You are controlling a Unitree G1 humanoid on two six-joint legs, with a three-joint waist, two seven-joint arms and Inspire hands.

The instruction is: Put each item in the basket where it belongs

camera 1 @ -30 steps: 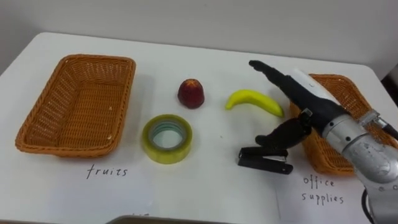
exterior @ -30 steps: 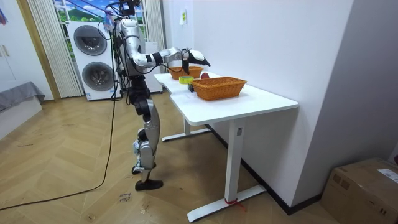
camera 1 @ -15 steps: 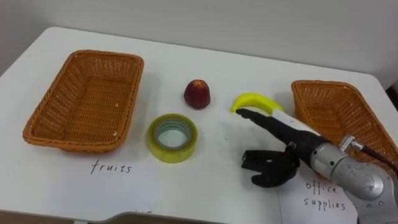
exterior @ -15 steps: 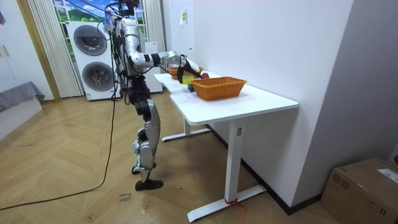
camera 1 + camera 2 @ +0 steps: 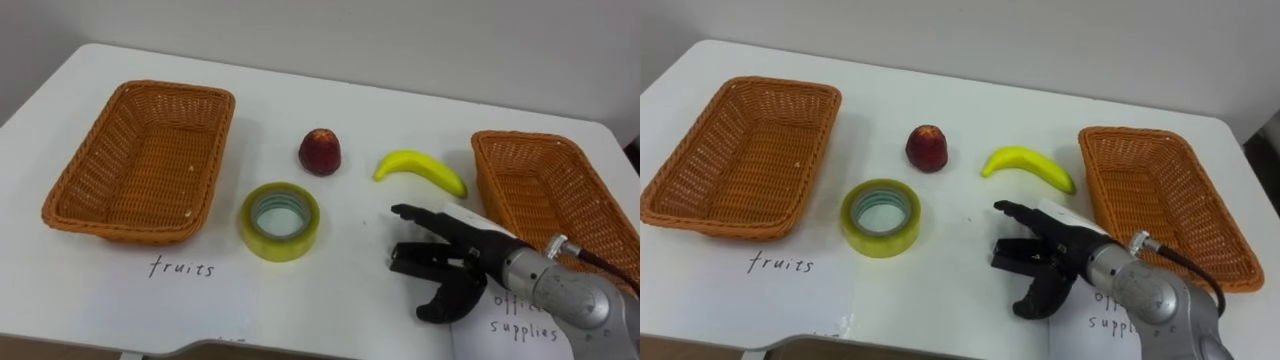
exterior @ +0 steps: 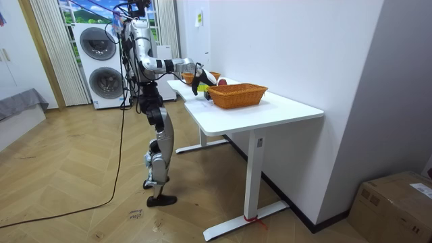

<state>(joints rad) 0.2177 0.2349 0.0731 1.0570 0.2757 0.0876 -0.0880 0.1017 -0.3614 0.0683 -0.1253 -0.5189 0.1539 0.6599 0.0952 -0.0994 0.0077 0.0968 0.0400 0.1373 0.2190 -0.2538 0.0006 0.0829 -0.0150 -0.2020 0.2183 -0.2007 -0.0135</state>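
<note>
The right hand (image 5: 472,268) lies low over the stapler (image 5: 408,262), on the table (image 5: 330,300) just left of the right basket (image 5: 545,195). Its fingers (image 5: 415,214) reach out nearly straight along the stapler's far side and the thumb hooks down on the near side. The hand is spread wide, bracketing the stapler. I judge it not yet clamped, though where hand meets stapler is partly hidden. That straddle suits a pinch across the narrow body, and the stapler's place beside this basket means a short lift to the right. The other 3 items lie loose on the table: the tape (image 5: 280,220) near the left basket (image 5: 140,170), the apple (image 5: 320,152) behind it and the banana (image 5: 420,168) just beyond the hand. Both baskets are empty, so sorting has barely begun. In the room view the robot stands at the table's long side, right arm extended over it.
</note>
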